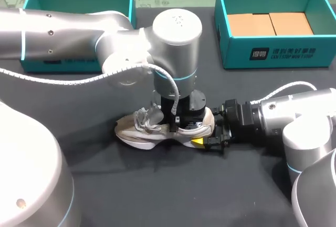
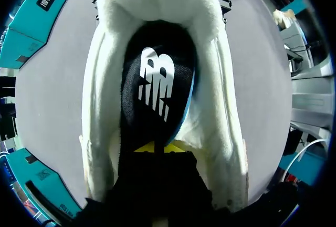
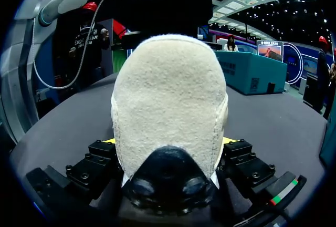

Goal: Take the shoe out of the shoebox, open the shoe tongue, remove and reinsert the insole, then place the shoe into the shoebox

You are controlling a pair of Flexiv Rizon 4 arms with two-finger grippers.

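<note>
Currently the shoe (image 1: 152, 132) is lying on the table (image 1: 157, 185), outside the shoebox (image 1: 278, 53), so extraction is reading as done. The right gripper (image 1: 212, 135) is clamping the heel from both sides. The left gripper (image 2: 157, 148), tips nearly together, is pinching the near end of the insole (image 2: 155, 80), which is curling inside the shoe. The insole step is judged under way and boxing is pending. Bare table is separating shoe and shoebox, and the box walls are requiring lift clearance.
</note>
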